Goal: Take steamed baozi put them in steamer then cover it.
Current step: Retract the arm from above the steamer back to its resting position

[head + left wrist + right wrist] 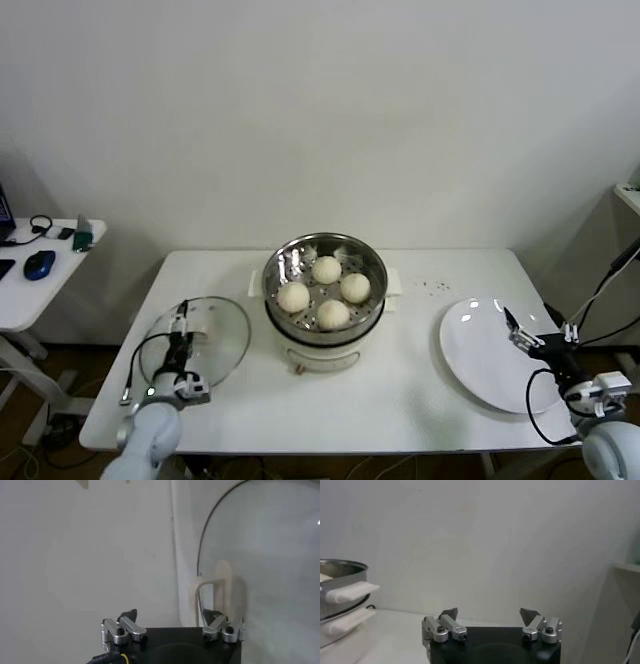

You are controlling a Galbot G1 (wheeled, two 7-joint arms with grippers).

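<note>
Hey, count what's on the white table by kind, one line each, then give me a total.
Steamed baozi, all inside the steamer: 4
Steamer: 1
Glass lid: 1
White plate: 1
Total: 7

A plain white wall (320, 110) stood behind the white table (420, 390), with a smaller white side desk (40, 290) at the left edge

1. The round clear glass lid (260, 555) runs off the left wrist view's edge.
2. The round shiny stainless-steel steamer (340, 597) is cut by the right wrist view's edge.
3. Small dark specks (432, 286) on the white table (400, 390) are too tiny to identify.
</note>
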